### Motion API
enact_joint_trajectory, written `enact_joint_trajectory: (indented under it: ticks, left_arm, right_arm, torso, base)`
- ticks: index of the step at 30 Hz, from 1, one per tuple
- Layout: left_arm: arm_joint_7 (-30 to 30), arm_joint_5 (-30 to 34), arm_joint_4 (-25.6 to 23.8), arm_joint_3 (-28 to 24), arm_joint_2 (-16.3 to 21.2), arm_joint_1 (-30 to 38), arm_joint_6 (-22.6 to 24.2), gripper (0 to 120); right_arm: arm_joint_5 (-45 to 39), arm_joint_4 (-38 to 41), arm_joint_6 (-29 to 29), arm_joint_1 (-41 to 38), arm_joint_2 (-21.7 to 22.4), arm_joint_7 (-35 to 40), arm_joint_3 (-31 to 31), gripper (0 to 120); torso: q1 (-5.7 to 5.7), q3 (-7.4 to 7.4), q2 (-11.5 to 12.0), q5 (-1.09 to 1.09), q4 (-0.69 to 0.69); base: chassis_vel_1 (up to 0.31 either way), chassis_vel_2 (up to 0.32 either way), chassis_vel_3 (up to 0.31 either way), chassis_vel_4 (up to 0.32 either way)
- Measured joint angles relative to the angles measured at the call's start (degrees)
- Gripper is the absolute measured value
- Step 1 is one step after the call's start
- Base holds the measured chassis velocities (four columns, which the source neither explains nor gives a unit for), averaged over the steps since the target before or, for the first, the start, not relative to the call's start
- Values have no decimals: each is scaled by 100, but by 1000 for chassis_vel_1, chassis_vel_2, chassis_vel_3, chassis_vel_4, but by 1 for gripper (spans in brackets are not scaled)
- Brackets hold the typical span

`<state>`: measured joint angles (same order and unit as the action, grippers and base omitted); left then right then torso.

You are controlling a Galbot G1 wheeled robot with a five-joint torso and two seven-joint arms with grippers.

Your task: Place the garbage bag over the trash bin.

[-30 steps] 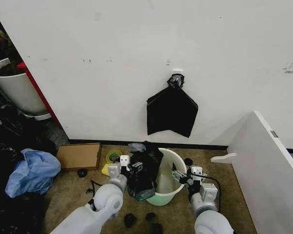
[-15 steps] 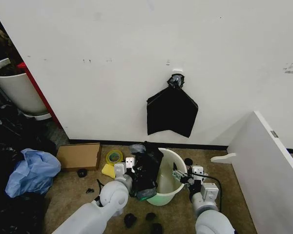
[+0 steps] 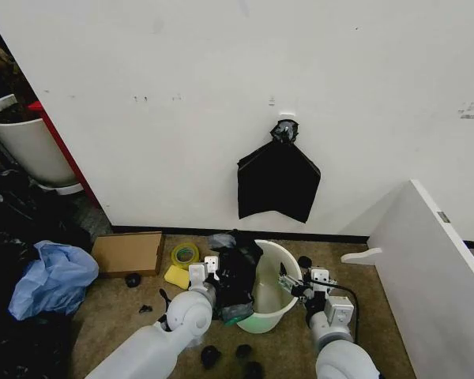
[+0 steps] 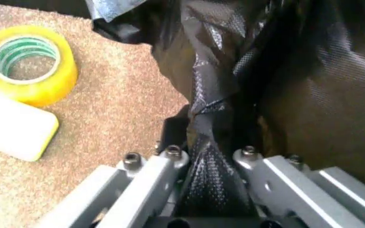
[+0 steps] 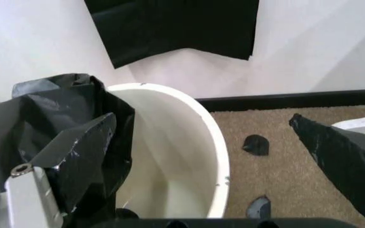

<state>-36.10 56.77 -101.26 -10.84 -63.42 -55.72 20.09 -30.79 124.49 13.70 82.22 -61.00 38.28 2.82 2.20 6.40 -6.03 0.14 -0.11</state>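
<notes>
On carpet below white wall: trash bin [image 3: 275, 294], upright, rim bare on side toward right gripper [image 3: 288, 286]. Garbage bag [image 3: 235, 278] bunched over bin's left rim, hanging down outer wall. Left gripper [image 4: 211, 159] clamped on twisted fold of bag, black film pinched between both fingers [image 4: 154, 178]. Right gripper at bin's right rim, spread apart, a scrap of black film near one finger. Beside bag on floor: yellow tape roll [image 4: 27, 61], yellow sponge [image 4: 14, 124].
</notes>
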Motion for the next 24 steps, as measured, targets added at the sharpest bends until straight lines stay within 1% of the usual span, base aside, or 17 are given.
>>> enact_joint_trajectory:
  ticks: [1,8,11,12,14,17,19,21,24]
  left_arm:
    - [3,-10,-9,20,-16,-5,-55,3]
    - [44,-188,-203,150,-17,-154,-250,3]
    - [108,-404,-383,218,24,-268,-377,3]
    - [108,-404,-383,218,24,-268,-377,3]
    - [116,-555,-528,235,45,-325,-431,3]
    - [98,-768,-693,220,50,-353,-474,3]
    - [74,-799,-724,217,41,-355,-479,3]
    - [28,-907,-838,214,8,-372,-479,3]
    - [41,-1091,-934,222,12,-453,-475,3]
  right_arm:
    - [12,16,0,1,3,0,1,100]
    - [76,198,-2,-18,38,-3,3,100]
    - [101,547,32,-39,131,-158,10,100]
    - [101,547,32,-39,131,-158,10,100]
    - [150,822,72,-80,239,-430,-22,100]
    - [151,1031,261,-296,416,-800,-135,100]
    - [141,1040,321,-382,450,-867,-168,100]
    - [-67,1042,620,-800,526,-1006,-346,100]
    - [-524,989,996,-1214,518,-1074,-515,100]
  torso:
    - [0,0,0,-1,-1]
    - [0,0,0,1,0]
    - [0,0,0,1,0]
    - [0,0,0,1,0]
    - [0,0,0,0,0]
    - [0,0,0,1,-1]
    - [0,0,0,0,-1]
    - [0,0,0,1,0]
    - [0,0,0,0,1]
  base:
    - [0,0,0,0]
    - [0,0,0,0]
    - [0,0,0,0]
    - [0,0,0,0]
    - [0,0,0,0]
    - [0,0,0,0]
    - [0,0,0,0]
    - [0,0,0,0]
    - [0,0,0,0]
